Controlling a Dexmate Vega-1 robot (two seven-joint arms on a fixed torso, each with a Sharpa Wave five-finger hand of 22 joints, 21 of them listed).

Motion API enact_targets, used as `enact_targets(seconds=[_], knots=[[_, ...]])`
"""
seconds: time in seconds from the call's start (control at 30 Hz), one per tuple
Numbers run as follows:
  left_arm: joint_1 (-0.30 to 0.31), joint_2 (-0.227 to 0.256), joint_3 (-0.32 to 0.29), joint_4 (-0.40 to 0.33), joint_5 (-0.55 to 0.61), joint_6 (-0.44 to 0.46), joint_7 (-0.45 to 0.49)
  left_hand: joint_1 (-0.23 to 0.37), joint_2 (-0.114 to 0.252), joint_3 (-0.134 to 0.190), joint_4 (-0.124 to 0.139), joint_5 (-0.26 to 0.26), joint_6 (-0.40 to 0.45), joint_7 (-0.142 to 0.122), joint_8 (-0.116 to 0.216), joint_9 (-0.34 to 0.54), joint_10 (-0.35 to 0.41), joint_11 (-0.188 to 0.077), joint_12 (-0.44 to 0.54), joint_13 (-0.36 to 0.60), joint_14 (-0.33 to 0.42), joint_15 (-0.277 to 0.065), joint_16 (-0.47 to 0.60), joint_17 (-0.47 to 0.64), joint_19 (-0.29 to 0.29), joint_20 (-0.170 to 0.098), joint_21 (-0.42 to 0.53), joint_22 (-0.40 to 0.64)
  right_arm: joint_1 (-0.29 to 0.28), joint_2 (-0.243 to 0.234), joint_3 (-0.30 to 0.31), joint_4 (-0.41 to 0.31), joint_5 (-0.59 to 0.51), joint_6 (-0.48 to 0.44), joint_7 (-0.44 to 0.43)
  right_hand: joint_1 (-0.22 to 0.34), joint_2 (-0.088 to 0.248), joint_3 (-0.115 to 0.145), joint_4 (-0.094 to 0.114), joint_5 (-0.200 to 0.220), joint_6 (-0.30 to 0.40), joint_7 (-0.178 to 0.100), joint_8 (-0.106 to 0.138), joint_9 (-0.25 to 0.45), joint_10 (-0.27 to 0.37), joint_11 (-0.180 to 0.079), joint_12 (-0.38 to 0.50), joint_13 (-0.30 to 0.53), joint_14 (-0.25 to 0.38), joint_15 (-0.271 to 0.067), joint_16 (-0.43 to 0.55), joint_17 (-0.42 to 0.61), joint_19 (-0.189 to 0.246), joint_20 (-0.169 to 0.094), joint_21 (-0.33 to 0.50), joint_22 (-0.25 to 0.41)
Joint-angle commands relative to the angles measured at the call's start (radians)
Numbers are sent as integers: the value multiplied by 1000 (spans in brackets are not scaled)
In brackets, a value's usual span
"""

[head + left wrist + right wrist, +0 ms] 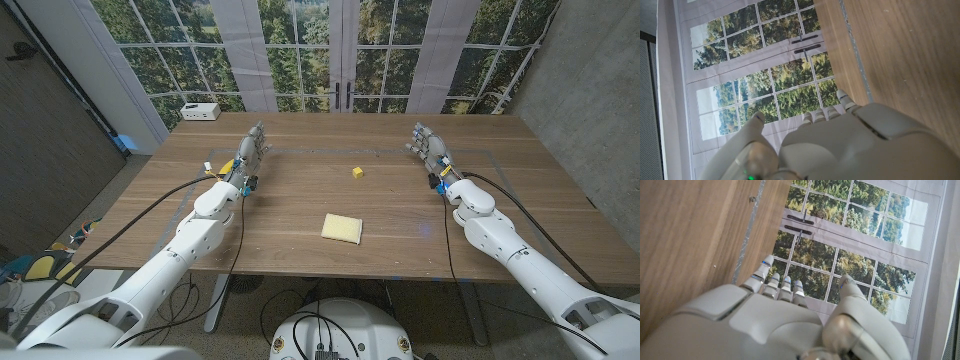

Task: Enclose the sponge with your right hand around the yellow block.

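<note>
While both hands wait at the table's sides, the wooden table spreads between them, its grain running from side to side, with a thin taped outline marking a rectangle on its top. Behind it hangs a backdrop printed with paned windows and green trees; a small white box sits at the far corner on the left arm's side, beyond the left fingertips.

Toward the near edge lies the sponge, a flat yellow slab, its long axis running roughly side to side and slightly skewed to the table's edge. It lies well short of both sets of fingertips and well apart from either hand. Farther out stands the block, small and yellow, about level with the hands and between them, nearer the right one but clear of its fingers.

At its side the left hand holds nothing, its fingers extended, close together, reaching away from the robot. Likewise the right hand holds nothing, its fingers straight and side by side, thumb apart.
</note>
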Motion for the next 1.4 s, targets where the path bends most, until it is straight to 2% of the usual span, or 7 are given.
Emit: enact_targets(seconds=[0.03,0.6,0.87,0.93,1.1,1.27,1.4], knots=[[-3,-1,3,3,-1,0,-6,1,9,7,0,7,-141,-1,6,3,-183,0,4,5,-184,-1,5,3,-85,2,4,5,-5,-1,3,-2,3,2,-3,11,1,6,-1,7,9,-3,4,2,5,4,4,2,2,6,5,2,11,0,5,2],[5,6,-1,-4,-3,1,-6,2,9,4,-2,7,-131,0,9,3,-174,-1,7,5,-176,2,7,3,-80,4,-1,5,-26,-15,-1,-36,-43,10,-54,20,4,7,-12,4,19,-12,7,2,17,11,7,2,9,10,7,2,16,3,-2,2],[3,9,-1,-1,-5,1,-17,3,9,3,-3,7,-120,2,11,3,-165,1,10,5,-168,6,9,2,-76,8,-4,5,-49,-52,-13,-114,-129,-16,-136,40,8,12,-30,2,46,-24,15,2,43,19,13,2,25,16,10,0,29,5,-8,2],[4,9,-2,-4,-9,5,-16,3,9,3,-3,7,-117,2,12,3,-164,2,10,5,-167,6,10,2,-74,8,-4,5,-55,-62,-16,-130,-151,-18,-151,46,9,13,-35,1,62,-27,19,2,51,27,15,3,34,27,13,1,33,14,-11,2],[3,14,-1,-2,-9,5,-26,4,9,1,-4,7,-106,2,15,3,-161,6,11,5,-163,12,10,2,-72,14,-6,5,-71,-72,-20,-165,-215,-17,-213,55,21,13,-42,-4,114,-37,28,4,108,44,28,5,104,61,39,9,47,68,-22,5],[3,17,-1,-1,-13,5,-39,4,8,0,-4,7,-95,1,17,4,-159,10,11,5,-159,15,10,2,-69,20,-8,6,-91,-99,-24,-226,-255,-59,-245,64,29,16,-47,-5,136,-37,30,4,140,52,35,6,149,51,56,13,61,79,-24,6],[2,22,-1,-2,-13,1,-51,4,9,0,-4,8,-93,1,17,4,-156,13,12,5,-158,17,10,2,-67,23,-9,6,-114,-138,-30,-303,-319,-115,-287,69,30,17,-51,-5,148,-36,32,4,150,57,37,7,153,51,57,14,64,82,-26,7]])
